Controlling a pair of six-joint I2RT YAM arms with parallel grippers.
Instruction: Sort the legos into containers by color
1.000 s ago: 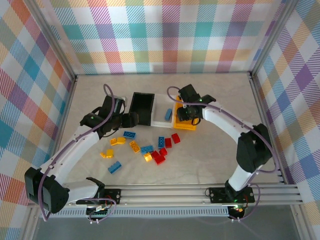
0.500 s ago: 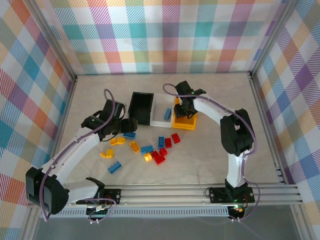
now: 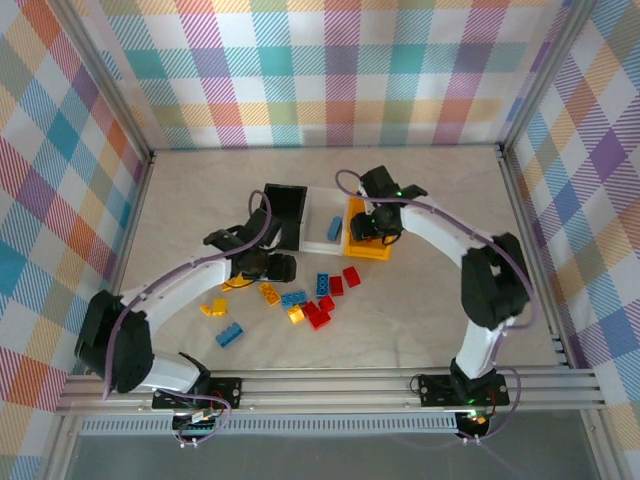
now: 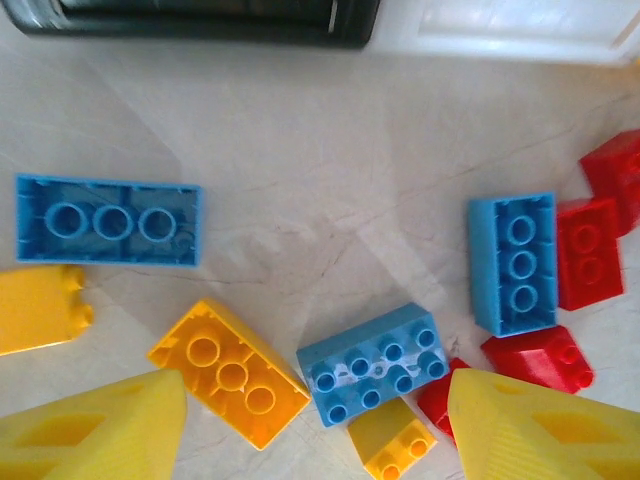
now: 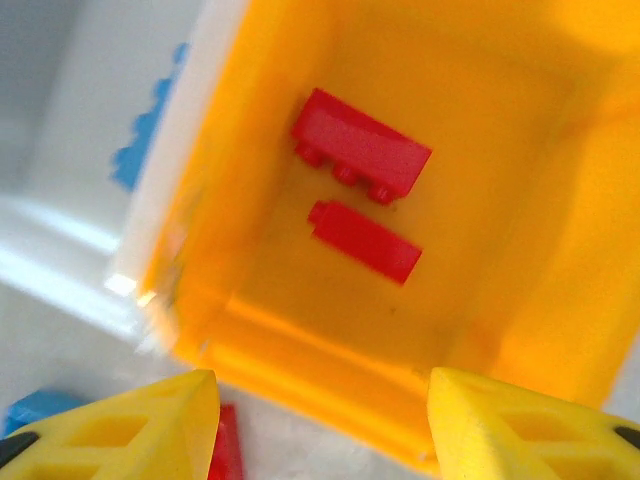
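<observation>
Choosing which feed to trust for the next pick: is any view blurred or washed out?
Right wrist view: soft and smeared, bright washout left of the yellow bin, yet two red bricks inside are legible. Left wrist view: sharp, blue brick studs crisp, mild glare on the white bin. Top external view: even light, faint shadows.

Two red legos (image 5: 362, 158) lie inside the yellow-orange bin (image 5: 520, 110).
</observation>
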